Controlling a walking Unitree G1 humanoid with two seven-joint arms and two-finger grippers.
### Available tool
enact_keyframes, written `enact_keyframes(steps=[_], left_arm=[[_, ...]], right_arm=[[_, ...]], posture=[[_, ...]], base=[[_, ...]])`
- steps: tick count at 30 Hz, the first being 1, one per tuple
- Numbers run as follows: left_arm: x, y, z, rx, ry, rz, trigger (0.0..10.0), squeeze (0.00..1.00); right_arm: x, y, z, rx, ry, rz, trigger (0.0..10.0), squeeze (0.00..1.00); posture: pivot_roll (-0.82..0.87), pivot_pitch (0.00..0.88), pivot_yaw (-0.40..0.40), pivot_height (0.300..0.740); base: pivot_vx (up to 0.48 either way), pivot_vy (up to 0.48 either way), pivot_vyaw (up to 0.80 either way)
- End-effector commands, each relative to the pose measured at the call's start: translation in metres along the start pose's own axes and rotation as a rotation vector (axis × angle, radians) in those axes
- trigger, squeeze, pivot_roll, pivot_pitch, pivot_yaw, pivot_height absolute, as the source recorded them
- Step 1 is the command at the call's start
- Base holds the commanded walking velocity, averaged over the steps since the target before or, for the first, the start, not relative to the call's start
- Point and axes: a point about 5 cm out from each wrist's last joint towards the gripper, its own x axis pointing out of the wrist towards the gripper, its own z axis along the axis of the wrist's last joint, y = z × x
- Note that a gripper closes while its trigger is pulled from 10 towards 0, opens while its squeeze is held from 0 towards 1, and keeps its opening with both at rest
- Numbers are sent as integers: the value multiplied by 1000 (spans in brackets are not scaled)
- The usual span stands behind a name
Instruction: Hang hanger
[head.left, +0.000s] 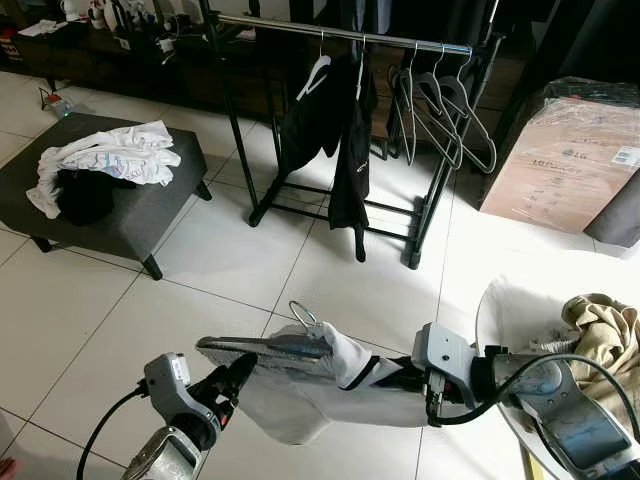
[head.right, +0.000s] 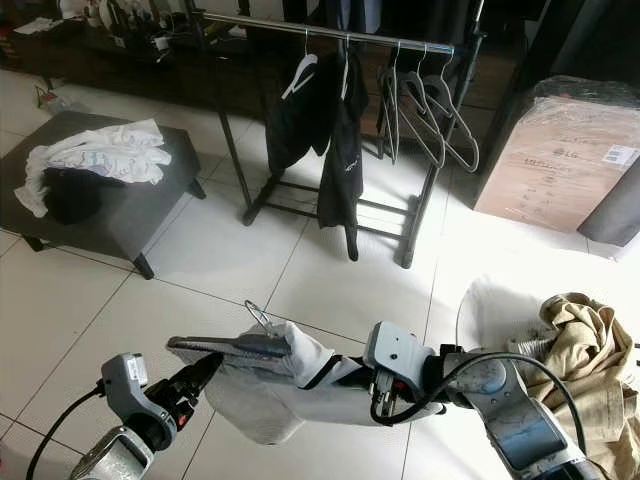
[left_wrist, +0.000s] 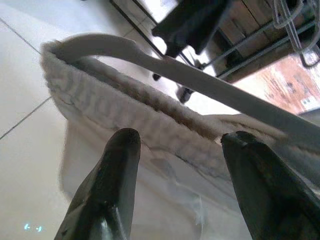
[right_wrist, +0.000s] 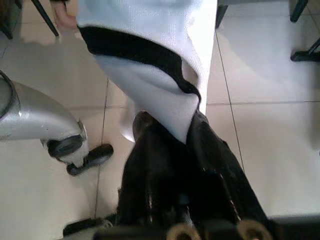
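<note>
Two pincers were at work low in your view. The left pincer (head.left: 238, 375) sat at about seven o'clock with its fingers (left_wrist: 107, 185) spread apart, the hanger (left_wrist: 165, 67) and its ribbed white cloth lying just past the tips; you could not tell whether they touched it. The right pincer (right_wrist: 192, 122) came in from four o'clock, clamped shut on a fold of the white garment (head.left: 330, 380) with its black stripe. That garment was draped over the hanger, whose metal hook (head.left: 303, 314) stood up above the floor tiles (head.left: 120, 310), between the two arms.

At three to four o'clock a beige cloth (head.left: 608, 335) lay heaped beside your right arm.

Farther off, at ten o'clock, a dark grey ottoman (head.left: 150, 205) carried white clothes (head.left: 115, 155) and a black one. At twelve o'clock stood the clothes rail (head.left: 340, 35), with black garments (head.left: 335, 130) hanging from it and several bare hangers (head.left: 440, 110) to their right. A cardboard box (head.left: 565, 160) sat at two o'clock.
</note>
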Motion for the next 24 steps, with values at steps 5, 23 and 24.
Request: enact_keyframes(steps=[5,23,24], left_arm=[[-4,10,3,-33,-21,44,10000,0],[-2,24,5,-138,36,74,10000,0],[-2,27,5,-149,34,89,10000,0]], right_arm=[[-4,0,3,-12,-17,1,0,0],[-7,-2,2,-17,1,2,0,0],[-7,-2,1,-18,3,2,0,0]], posture=[[-66,204,-14,740],[-65,216,-18,740],[-64,217,-19,740]], base=[[0,0,0],[0,0,0],[0,0,0]])
